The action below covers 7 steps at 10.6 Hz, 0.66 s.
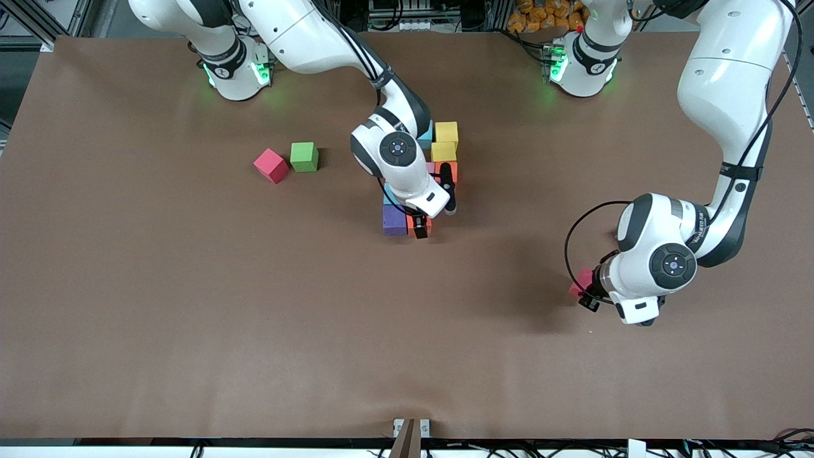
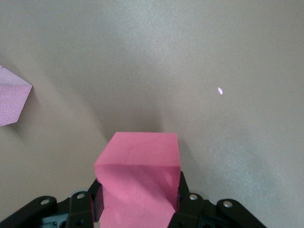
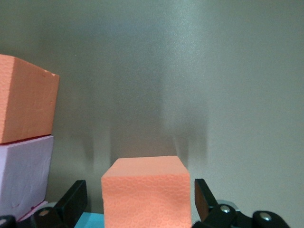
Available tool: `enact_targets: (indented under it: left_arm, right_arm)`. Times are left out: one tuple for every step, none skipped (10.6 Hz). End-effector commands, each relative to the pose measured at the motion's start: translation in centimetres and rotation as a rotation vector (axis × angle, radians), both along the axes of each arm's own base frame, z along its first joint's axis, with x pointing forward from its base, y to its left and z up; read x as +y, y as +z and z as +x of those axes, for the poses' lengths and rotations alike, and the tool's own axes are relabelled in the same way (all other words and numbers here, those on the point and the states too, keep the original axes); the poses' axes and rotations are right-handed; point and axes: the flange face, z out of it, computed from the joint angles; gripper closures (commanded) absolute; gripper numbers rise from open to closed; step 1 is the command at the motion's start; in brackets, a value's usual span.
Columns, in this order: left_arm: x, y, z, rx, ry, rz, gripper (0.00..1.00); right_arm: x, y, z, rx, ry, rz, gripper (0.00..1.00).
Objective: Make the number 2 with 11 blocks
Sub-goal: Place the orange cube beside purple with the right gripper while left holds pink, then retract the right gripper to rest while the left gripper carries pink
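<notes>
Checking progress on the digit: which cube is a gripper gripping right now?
The pink cube clamped in the left gripper, apart from the digit; the right gripper stands open around an orange cube.

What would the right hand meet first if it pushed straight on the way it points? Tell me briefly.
The right hand, open and pointing down, has an orange block between its fingers; straight on, it would probably meet the table on either side of that block.

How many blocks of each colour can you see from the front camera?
Yellow blocks: 2
Orange blocks: 2
Blue blocks: 2, both partly hidden
Pink blocks: 2
Purple block: 1
Red block: 1
Green block: 1
Total: 11 in view; the arms may hide more.
</notes>
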Motion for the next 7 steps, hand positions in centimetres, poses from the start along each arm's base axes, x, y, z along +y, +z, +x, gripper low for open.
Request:
enact_targets:
  left_arm:
    - [-0.8, 1.0, 0.0, -0.019, 0.001, 0.007, 0.7]
    - [-1.5, 1.0, -0.1, -0.02, 0.031, 0.01, 0.7]
    - [-1.9, 1.1, -0.2, -0.021, 0.05, 0.01, 0.7]
    - [-2.7, 1.1, -0.4, -0.021, 0.061, 0.006, 0.7]
    - [-3.3, 1.0, -0.6, -0.017, 0.081, 0.008, 0.7]
    - [-4.3, 0.9, -0.9, -0.014, 0.1, 0.012, 0.7]
    - [-5.9, 1.0, -1.3, -0.015, 0.126, 0.013, 0.7]
  right_arm:
    - [-0.4, 0.6, -0.6, 0.011, -0.01, 0.015, 0.0]
    - [-0.5, 0.9, -0.6, 0.013, -0.01, 0.015, 0.0]
    - [-0.7, 1.3, -0.6, 0.014, -0.012, 0.016, 0.0]
    - [-0.8, 1.6, -0.6, 0.014, -0.014, 0.018, 0.0]
    - [-1.0, 1.8, -0.5, 0.012, -0.017, 0.019, 0.0]
    - [-1.0, 2.3, -0.5, 0.008, -0.017, 0.023, 0.0]
    - [-1.2, 2.4, -0.8, 0.012, -0.016, 0.021, 0.0]
